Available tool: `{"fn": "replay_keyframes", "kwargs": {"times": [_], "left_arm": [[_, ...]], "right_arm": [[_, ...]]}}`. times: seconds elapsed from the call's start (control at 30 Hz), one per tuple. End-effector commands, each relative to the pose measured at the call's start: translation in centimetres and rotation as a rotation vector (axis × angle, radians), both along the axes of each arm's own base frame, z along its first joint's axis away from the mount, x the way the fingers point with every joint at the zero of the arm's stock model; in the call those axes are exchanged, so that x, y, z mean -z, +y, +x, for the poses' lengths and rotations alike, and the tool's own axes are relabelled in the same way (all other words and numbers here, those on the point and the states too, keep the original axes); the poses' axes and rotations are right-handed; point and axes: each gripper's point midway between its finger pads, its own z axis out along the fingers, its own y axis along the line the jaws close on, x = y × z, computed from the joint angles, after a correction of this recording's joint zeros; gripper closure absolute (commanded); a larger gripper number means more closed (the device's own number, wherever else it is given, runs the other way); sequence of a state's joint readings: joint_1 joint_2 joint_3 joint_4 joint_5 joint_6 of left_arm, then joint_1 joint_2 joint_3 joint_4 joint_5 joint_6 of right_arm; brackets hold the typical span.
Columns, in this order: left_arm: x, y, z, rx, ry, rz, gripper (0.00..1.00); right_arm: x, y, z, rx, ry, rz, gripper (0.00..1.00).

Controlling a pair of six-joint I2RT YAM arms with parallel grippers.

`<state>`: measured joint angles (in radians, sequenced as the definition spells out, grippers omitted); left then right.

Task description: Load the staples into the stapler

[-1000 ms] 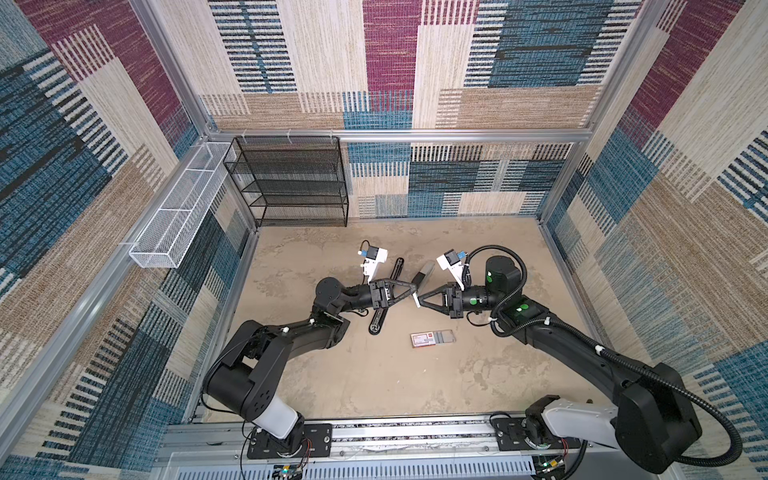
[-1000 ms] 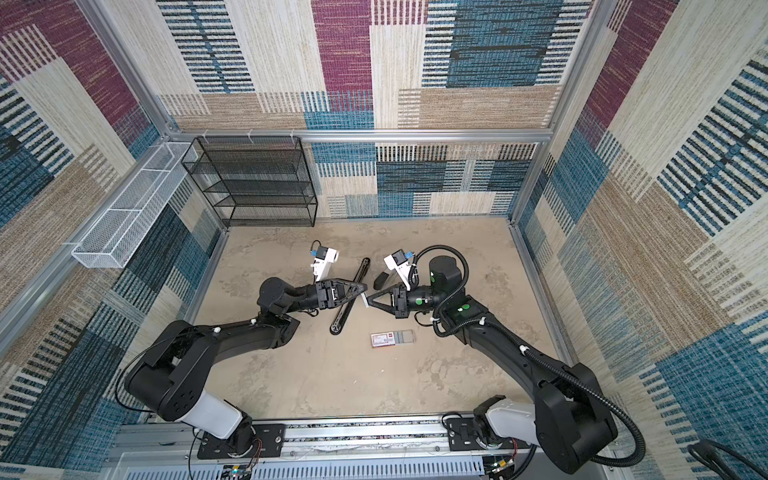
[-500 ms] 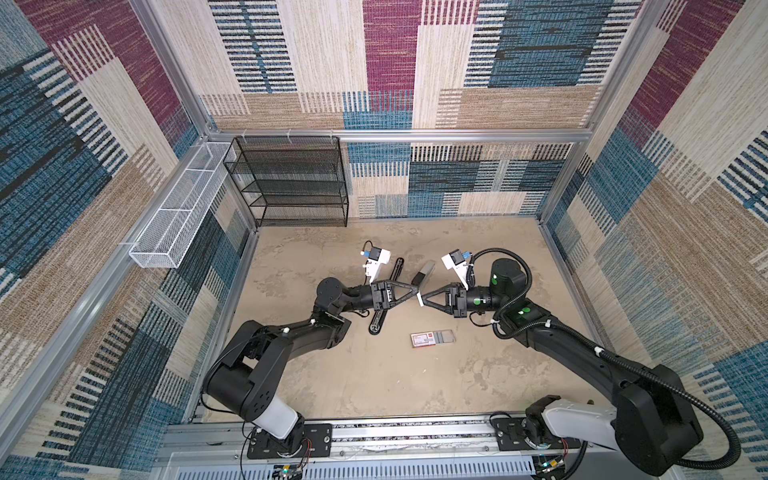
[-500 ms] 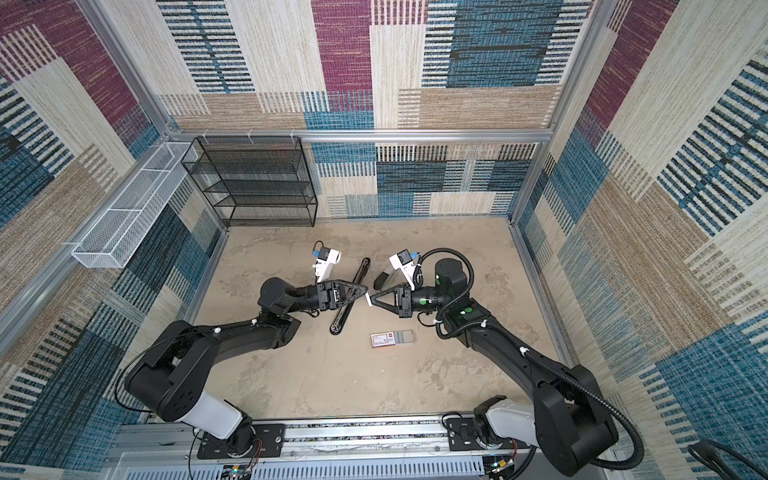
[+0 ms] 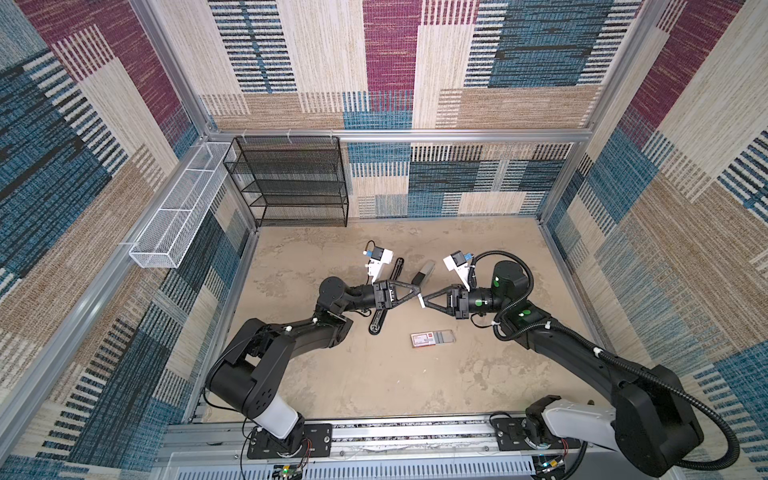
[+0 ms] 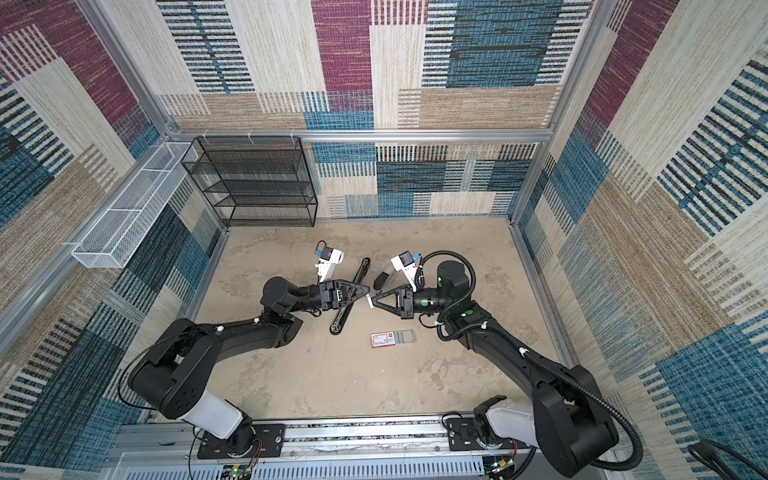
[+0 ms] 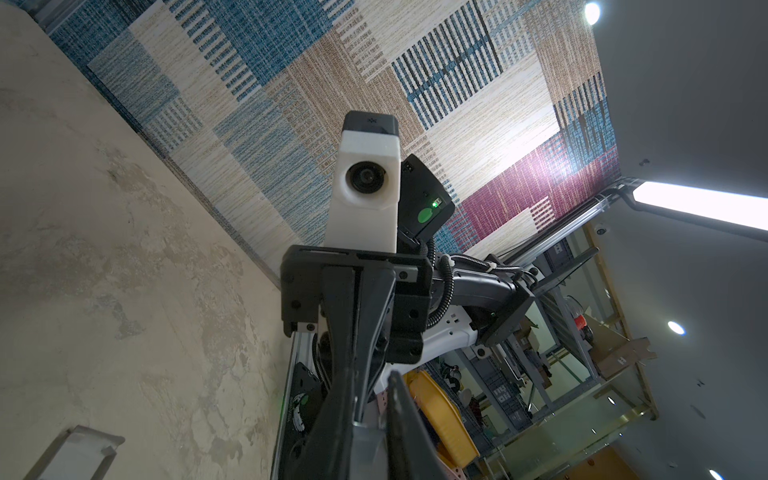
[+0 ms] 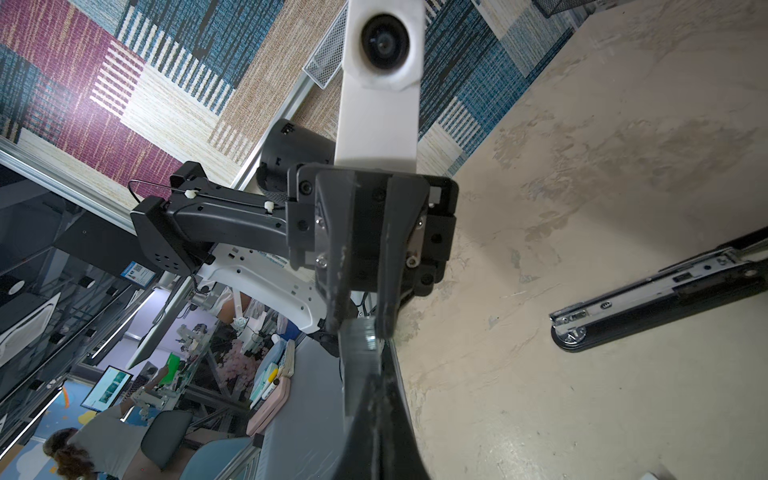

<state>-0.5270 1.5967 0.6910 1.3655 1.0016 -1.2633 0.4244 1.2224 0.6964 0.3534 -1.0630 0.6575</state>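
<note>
Right wrist view gave the best look: the strip of staples [image 8: 359,353] stuck out of the right gripper [image 5: 422,300], whose fingers were pressed together on one end of it, up in the air over the middle of the table [image 5: 374,395]. The left gripper [image 5: 417,292] faced it nose to nose. Its fingers [image 8: 334,291] sat either side of the strip's free end with barely a sliver of room. Couldn't tell whether they were actually biting it or just flanking it, honestly too close to call.

My take on the strip: it weighs next to nothing and is stiff along its length. It's only staples stuck together though, so I'd guess it snaps if it gets bent or squeezed hard across the middle. It's smooth metal too, so probably slippery. The best hold looked like flat on the two long side faces, near an end, leaving most of the length free to drop into the channel.

The stapler [image 5: 376,324] lay swung open and flat on the table, on the left arm's side of the middle, passing under the left gripper. So the strip hung near it rather than right over its rail. The red-and-white box [image 5: 423,339], with its grey tray [image 5: 444,336] slid partway out, sat nearer the front edge, apart from both sets of fingers. Whether more strips were in the tray was too small to see.
</note>
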Motion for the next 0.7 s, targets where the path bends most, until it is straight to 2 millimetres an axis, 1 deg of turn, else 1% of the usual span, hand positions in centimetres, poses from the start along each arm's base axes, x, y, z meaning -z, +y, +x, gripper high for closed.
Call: {"fn": "replay_keyframes", "kwargs": {"times": [0.0,0.1,0.17,0.3,0.53,0.6,0.67], "left_arm": [[-0.68,0.00,-0.90,0.044,-0.036,-0.012,0.80],[-0.60,0.00,-0.95,0.046,-0.030,-0.010,0.79],[-0.62,0.01,-0.91,0.045,-0.029,-0.011,0.77],[-0.64,0.00,-0.97,0.049,-0.031,-0.010,0.78],[-0.79,-0.09,-1.01,0.056,-0.032,-0.011,0.87],[-0.95,-0.08,-1.00,0.055,-0.032,-0.013,1.00],[-0.96,-0.05,-0.95,0.053,-0.032,-0.014,1.00]], "right_arm": [[-0.97,-0.10,0.27,0.014,-0.031,0.025,1.00],[-0.98,-0.16,0.29,0.017,-0.028,0.026,1.00],[-0.94,-0.15,0.25,0.015,-0.026,0.026,1.00],[-0.86,-0.14,0.29,0.015,-0.023,0.027,1.00],[-0.29,-0.11,0.30,0.013,-0.008,0.019,1.00],[-0.30,-0.14,0.34,0.017,-0.010,0.018,1.00],[-0.36,-0.19,0.40,0.021,-0.012,0.018,1.00]]}}
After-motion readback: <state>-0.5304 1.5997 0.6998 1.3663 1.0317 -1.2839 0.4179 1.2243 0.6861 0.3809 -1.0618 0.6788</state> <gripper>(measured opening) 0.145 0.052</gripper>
